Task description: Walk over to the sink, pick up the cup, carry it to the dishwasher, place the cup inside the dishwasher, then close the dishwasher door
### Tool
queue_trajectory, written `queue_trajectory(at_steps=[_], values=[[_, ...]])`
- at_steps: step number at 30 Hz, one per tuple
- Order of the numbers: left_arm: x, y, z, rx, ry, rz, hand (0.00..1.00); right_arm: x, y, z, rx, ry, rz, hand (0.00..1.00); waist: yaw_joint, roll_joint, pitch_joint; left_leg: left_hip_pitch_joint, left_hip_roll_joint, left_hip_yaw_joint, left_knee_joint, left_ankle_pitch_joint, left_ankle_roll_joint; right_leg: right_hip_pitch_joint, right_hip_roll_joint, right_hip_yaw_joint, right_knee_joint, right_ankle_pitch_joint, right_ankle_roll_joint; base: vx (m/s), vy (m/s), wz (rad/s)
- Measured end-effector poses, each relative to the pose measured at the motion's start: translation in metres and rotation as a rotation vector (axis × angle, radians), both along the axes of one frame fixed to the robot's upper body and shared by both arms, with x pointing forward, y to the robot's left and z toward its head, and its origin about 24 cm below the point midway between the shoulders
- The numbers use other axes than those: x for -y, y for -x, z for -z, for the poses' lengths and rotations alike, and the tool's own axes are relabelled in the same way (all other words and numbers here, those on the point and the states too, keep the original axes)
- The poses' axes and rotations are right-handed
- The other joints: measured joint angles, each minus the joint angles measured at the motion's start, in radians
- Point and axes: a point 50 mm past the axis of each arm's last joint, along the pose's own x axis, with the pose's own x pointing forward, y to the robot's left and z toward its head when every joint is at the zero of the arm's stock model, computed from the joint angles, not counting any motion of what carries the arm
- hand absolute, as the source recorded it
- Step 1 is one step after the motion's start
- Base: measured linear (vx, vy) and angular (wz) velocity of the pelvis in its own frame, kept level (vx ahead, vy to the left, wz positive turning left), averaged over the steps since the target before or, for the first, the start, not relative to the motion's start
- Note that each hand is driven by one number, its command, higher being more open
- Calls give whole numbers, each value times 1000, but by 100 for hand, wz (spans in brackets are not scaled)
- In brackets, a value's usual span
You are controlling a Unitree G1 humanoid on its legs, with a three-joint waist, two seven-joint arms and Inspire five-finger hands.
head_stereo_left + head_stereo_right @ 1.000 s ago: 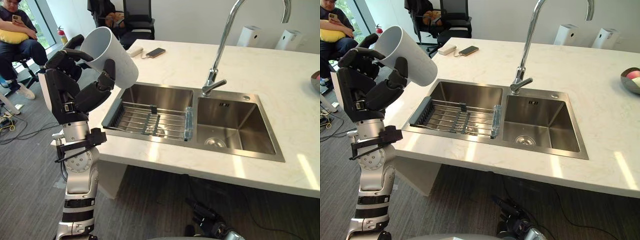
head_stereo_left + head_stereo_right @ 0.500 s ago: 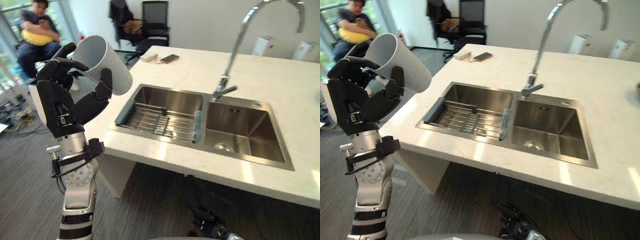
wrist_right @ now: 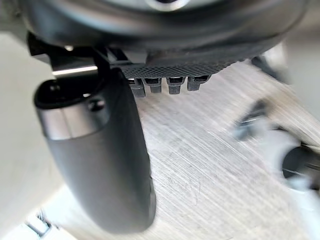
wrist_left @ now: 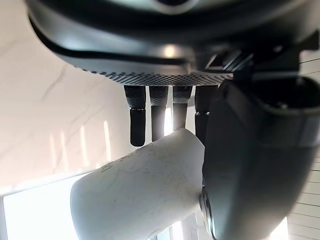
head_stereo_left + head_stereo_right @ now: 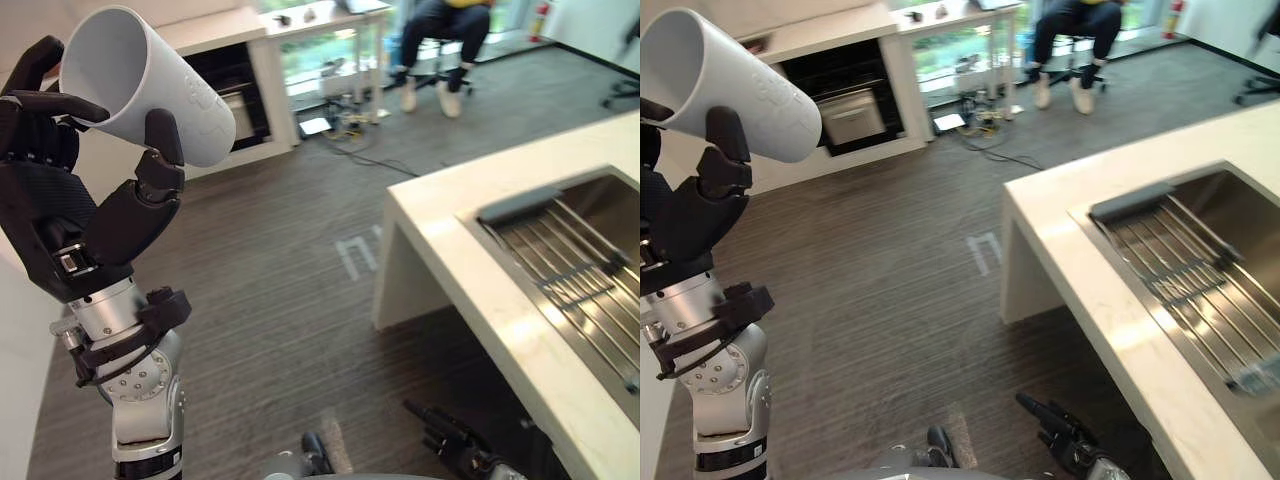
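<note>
My left hand (image 5: pixel 95 235) is raised at the left, shut on a white cup (image 5: pixel 140 85) that lies tilted, its open mouth up and to the left. In the left wrist view the cup (image 4: pixel 140 190) rests between the fingers (image 4: pixel 137 120) and the thumb. Across the room a dark appliance opening (image 5: pixel 840 100) sits in a white cabinet. The steel sink (image 5: pixel 575 250) with its wire rack is at the right edge. Low near the floor, my right hand (image 5: pixel 1060 435) hangs with relaxed fingers and holds nothing.
The white counter (image 5: pixel 460 260) juts in from the right, its corner close to my path. Grey plank floor (image 5: pixel 890 260) stretches between me and the cabinet. A person sits on a chair (image 5: pixel 1070 35) at the back, with cables on the floor nearby.
The camera has swung left: the sink and counter slid to the right edge, and floor and cabinet came into sight. The cup stays in my left hand, held higher in the picture.
</note>
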Motion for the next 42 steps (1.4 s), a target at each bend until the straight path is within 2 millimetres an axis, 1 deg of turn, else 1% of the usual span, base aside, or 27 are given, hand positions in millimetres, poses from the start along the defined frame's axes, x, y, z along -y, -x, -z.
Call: queue_trajectory(at_steps=[1, 2, 3, 4, 5, 6, 7, 8, 9, 10, 11, 12, 13, 14, 15, 16, 17, 20, 22, 25, 29, 31, 34, 36, 39, 41, 42], values=[[7, -2, -1, 2, -8, 45, 0, -3, -3, -1, 13, 7, 13, 100, 5, 6, 1, 28, -47, -33, -91, 20, -15, 18, -40, -50, 50, -8, -9, -67, 103, 133], [10, -3, 0, -2, -11, 70, 0, -6, -5, -1, 18, 4, 22, 100, 8, 1, 4, 33, -64, -50, -113, 25, -15, 27, -58, -63, 71, -10, -12, -153, 96, 121], [16, -5, 1, -12, -6, 122, 0, -15, -12, -2, 39, -14, 60, 100, 14, -2, 9, 32, -103, -103, -137, 22, -3, 48, -103, -77, 136, -13, -19, -151, 81, 96], [19, -6, 2, -16, -5, 140, 0, -19, -14, -3, 51, -24, 81, 100, 14, -2, 12, 30, -118, -131, -138, 18, 8, 47, -123, -43, 166, -10, -44, -95, 85, 125], [25, -9, 2, -20, -8, 174, 0, -26, -14, -3, 62, -40, 117, 100, 5, -8, 21, 23, -134, -185, -130, 24, 22, 34, -136, 59, 204, 0, -110, -37, 154, 164], [38, -16, 0, -15, -9, 272, 0, -34, -12, -3, 73, -67, 186, 100, -10, 5, 15, 1, -149, -285, -115, 34, 69, -17, -117, 274, 253, -11, -163, -47, 138, 269], [54, -25, -3, 11, -16, 391, 0, -47, -11, -3, 81, -100, 253, 100, -39, 3, 13, -37, -161, -405, -118, 44, 79, -54, 0, 549, 211, -77, -101, -37, 98, 288], [63, -29, -3, 17, -23, 442, 0, -51, -12, -4, 85, -112, 281, 100, -48, 5, 13, -50, -169, -451, -129, 54, 67, -64, 63, 652, 184, -100, -72, 4, 1, 294], [74, -35, -1, 4, -47, 495, 0, -55, -14, -5, 84, -125, 328, 100, -53, -20, 9, -57, -196, -472, -151, 32, -26, -83, 130, 804, 95, -114, -53, 61, -16, 216], [74, -36, -3, 3, -86, 498, 0, -65, -27, -8, 101, -150, 355, 100, -52, -102, 25, -109, -229, -482, 63, 16, 72, -116, 85, 892, 36, -103, -34, 46, -37, 155], [72, -36, -2, 4, -84, 487, 0, -65, -34, -11, 118, -150, 354, 100, -53, -97, 33, -105, -223, -517, 75, -68, 72, -123, 89, 912, 47, -124, 21, 3, -28, 52], [70, -38, 6, -40, -58, 460, 0, -64, -40, -12, 126, -148, 349, 100, -48, -83, 25, -88, -226, -510, 63, -60, 60, -127, 91, 969, 39, -132, 46, -8, 8, -16], [69, -39, 10, -61, -43, 447, 0, -64, -43, -13, 131, -148, 337, 100, -42, -66, 17, -83, -209, -502, 48, -59, 60, -142, 111, 975, 23, -132, 46, 34, 58, -66], [66, -40, 11, -80, -35, 426, 0, -70, -48, -15, 131, -159, 313, 100, -36, -41, 11, -57, -172, -476, 4, -47, 55, -174, 162, 979, -6, -132, 47, 81, 41, -93], [65, -43, 10, -88, -48, 415, 0, -76, -48, -14, 119, -176, 302, 100, -42, -38, 15, -18, -144, -460, -45, -32, 47, -198, 212, 989, -28, -131, 47, 64, 12, -83], [65, -44, 10, -97, -57, 417, 0, -78, -48, -14, 115, -181, 303, 100, -48, -40, 15, 1, -135, -455, -62, -28, 42, -205, 233, 999, -36, -129, 43, 39, -10, -39], [84, -32, -7, 24, -61, 526, 0, -75, -5, -12, 122, -189, 405, 100, -78, -73, -83, 124, -98, -427, -57, -111, -12, -176, 311, 1015, -106, 92, -53, 0, 0, -7], [84, -32, -7, 24, -61, 526, 0, -75, -5, -12, 122, -188, 405, 100, -81, -74, -83, 126, -97, -423, -56, -112, -15, -178, 314, 1018, -109, 92, -53, 0, 0, -5], [82, -31, -9, 40, -47, 515, 0, -78, -1, -10, 120, -202, 412, 100, -82, -81, -85, 121, -90, -389, -23, -119, -28, -175, 327, 1043, -142, 98, -53, -8, -16, -42], [84, -30, -10, 56, -2, 491, 0, -73, 22, -6, 148, -170, 400, 100, -116, -91, -99, 94, -69, -392, 19, -146, -39, -166, 339, 1040, -163, 100, -57, 9, -37, -6], [75, -31, -10, 56, 22, 378, 0, -53, 66, 5, 144, -58, 352, 100, -121, -92, -106, 102, -51, -406, 36, -159, -50, -139, 356, 1028, -184, 93, -67, 48, -64, 9], [55, -29, -7, 54, 63, 240, 0, -49, 98, 11, 110, -35, 262, 100, -120, -91, -116, 105, -37, -408, 41, -172, -63, -124, 370, 1028, -200, 85, -71, 53, -66, 0], [35, -25, 2, 29, 110, 99, 0, -49, 121, 13, 98, -51, 209, 100, -107, -91, -124, 118, -30, -407, 19, -174, -66, -114, 380, 1029, -192, 74, -71, 76, -44, 3], [21, -20, 13, -21, 134, 15, 0, -44, 120, 11, 155, -61, 181, 100, -101, -92, -125, 122, -31, -418, 20, -171, -71, -117, 378, 1024, -165, 59, -81, 71, -13, 20], [7, -19, 28, -99, 152, -61, 0, -42, 103, 8, 238, -70, 137, 100, -82, -91, -124, 122, -33, -435, 43, -181, -76, -116, 374, 1030, -142, 36, -83, 31, 11, 13], [3, -16, 33, -126, 153, -86, 0, -42, 90, 7, 281, -78, 116, 100, -77, -83, -109, 102, -12, -450, 141, -245, -79, -105, 380, 1021, -102, 0, -79, -19, -11, 9], [2, -11, 36, -139, 150, -95, 0, -40, 85, 6, 297, -77, 93, 100, -69, -67, -105, 86, 11, -454, 225, -297, -89, -105, 392, 1019, -60, -48, -86, -13, 12, 9]])
